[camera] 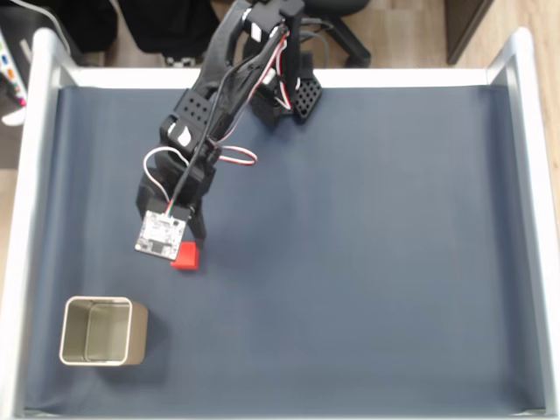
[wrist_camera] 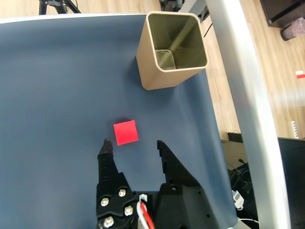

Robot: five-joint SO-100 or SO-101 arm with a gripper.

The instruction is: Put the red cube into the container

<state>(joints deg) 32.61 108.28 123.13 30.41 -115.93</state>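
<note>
In the fixed view, the red cube (camera: 185, 256) lay on the dark mat (camera: 367, 262), partly under the arm's wrist, and the container (camera: 98, 331) stood near the lower left corner, well apart.

In the wrist view, the gripper (wrist_camera: 133, 142) was wide open and held nothing; the red cube (wrist_camera: 126, 131) lay just ahead of its fingertips, with the container (wrist_camera: 171, 52) farther on.

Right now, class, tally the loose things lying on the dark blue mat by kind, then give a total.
Red cube: 1
Container, a cream metal tin: 1
Total: 2
</note>
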